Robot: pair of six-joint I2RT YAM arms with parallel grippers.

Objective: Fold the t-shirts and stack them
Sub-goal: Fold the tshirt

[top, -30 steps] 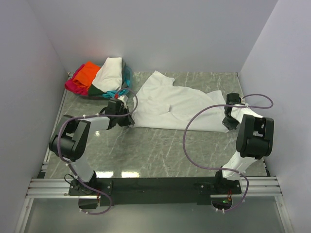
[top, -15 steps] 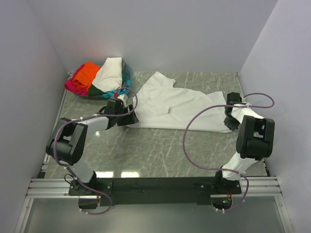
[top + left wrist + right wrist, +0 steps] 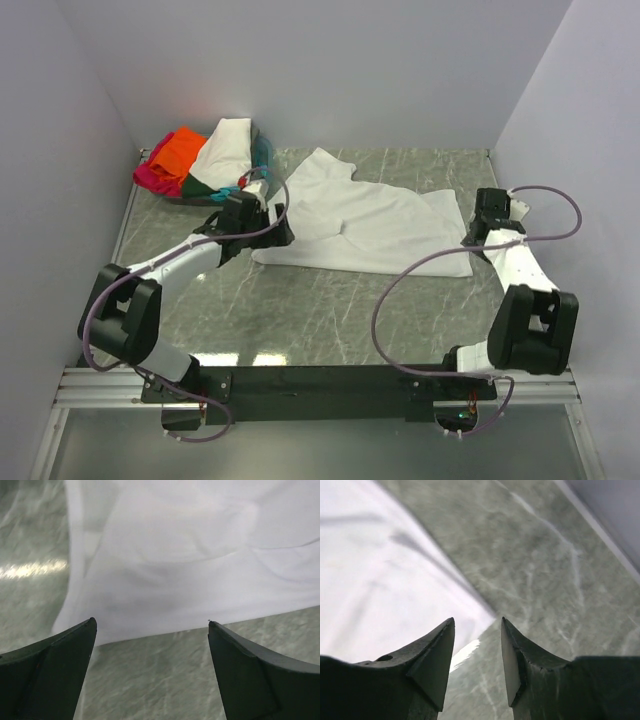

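The plain white t-shirt [image 3: 365,215] lies spread across the middle of the table, one sleeve pointing to the back. My left gripper [image 3: 277,228] is at its near-left corner, open wide. In the left wrist view the left gripper [image 3: 151,622] has nothing between its fingers, and the shirt's hem [image 3: 190,555] lies just beyond them. My right gripper [image 3: 474,232] is at the shirt's right edge. The right wrist view shows the right gripper [image 3: 477,619] partly open and empty, over a corner of the white cloth [image 3: 380,580]. More t-shirts sit in a pile [image 3: 205,162] at the back left.
The pile holds a cream-white shirt [image 3: 226,148], an orange one [image 3: 180,150], a magenta one [image 3: 150,178], and teal [image 3: 258,160] and dark green [image 3: 195,186] cloth. Walls close in the green marbled table [image 3: 330,300] on three sides. The arms' cables loop over the near part.
Both grippers have opened and let go of the white shirt. The left gripper has moved up. The right one has moved up too. The shirt now lies flatter.
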